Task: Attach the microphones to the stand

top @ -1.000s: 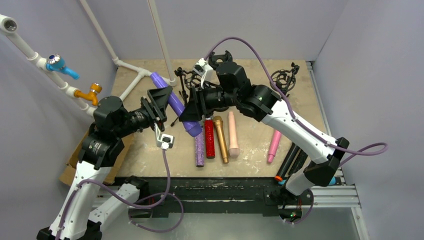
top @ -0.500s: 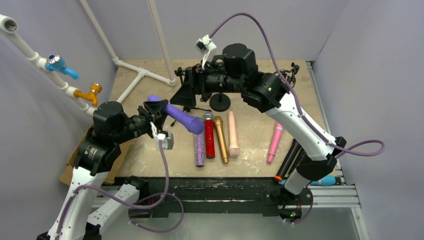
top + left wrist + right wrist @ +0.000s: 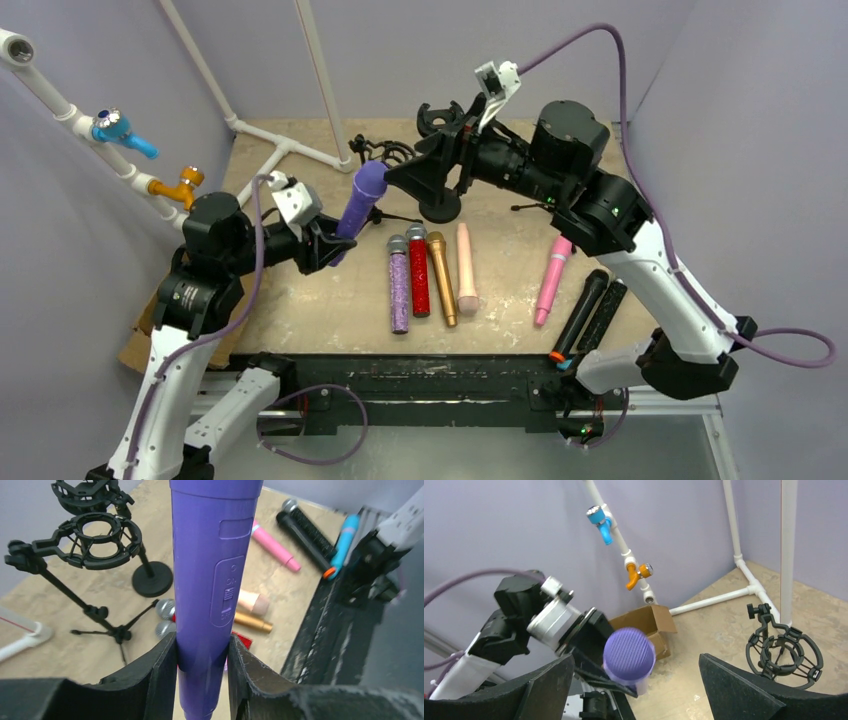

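Obs: left gripper (image 3: pixel 202 656) is clamped on the tail end of the plain purple microphone (image 3: pixel 215 555). The right gripper (image 3: pixel 636 680) is spread wide and holds nothing. The microphone's long axis runs up and away from the left jaws, head leading, aimed at the right gripper. The shock-mount ring (image 3: pixel 125 550) on its tripod stand (image 3: pixel 96 612) sits behind the shaft, not touching. Both grippers are near it, but only your left one carries the load. You will likely need to tilt the head towards that ring.
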